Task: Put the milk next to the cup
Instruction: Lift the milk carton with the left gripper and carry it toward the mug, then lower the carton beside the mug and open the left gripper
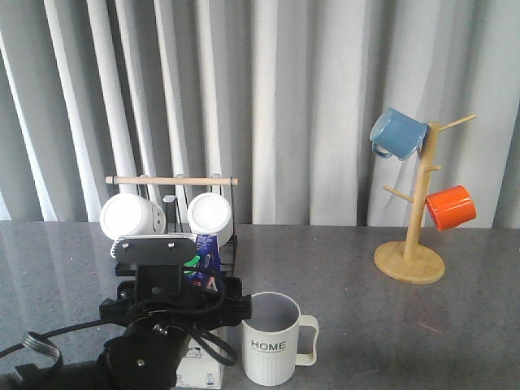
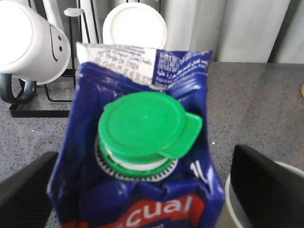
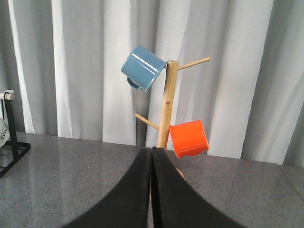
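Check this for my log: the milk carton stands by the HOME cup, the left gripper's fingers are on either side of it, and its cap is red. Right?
Not quite. The milk carton's cap is green, as the left wrist view shows. The rest holds: it stands by the HOME cup, with the left gripper's fingers on either side.

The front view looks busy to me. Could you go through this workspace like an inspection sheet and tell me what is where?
Surface: grey speckled table, no spills seen.
Job's things: milk carton stands upright between the left gripper's fingers; HOME mug sits just to its right, apart from it.
Clutter: two white mugs on a black rack; wooden mug tree carrying a blue mug and an orange mug.
Grippers: left gripper open around the carton, fingers not touching it; right gripper shut, empty.
Cables: black cable looping off the left arm.
Surroundings: pale pleated curtain.
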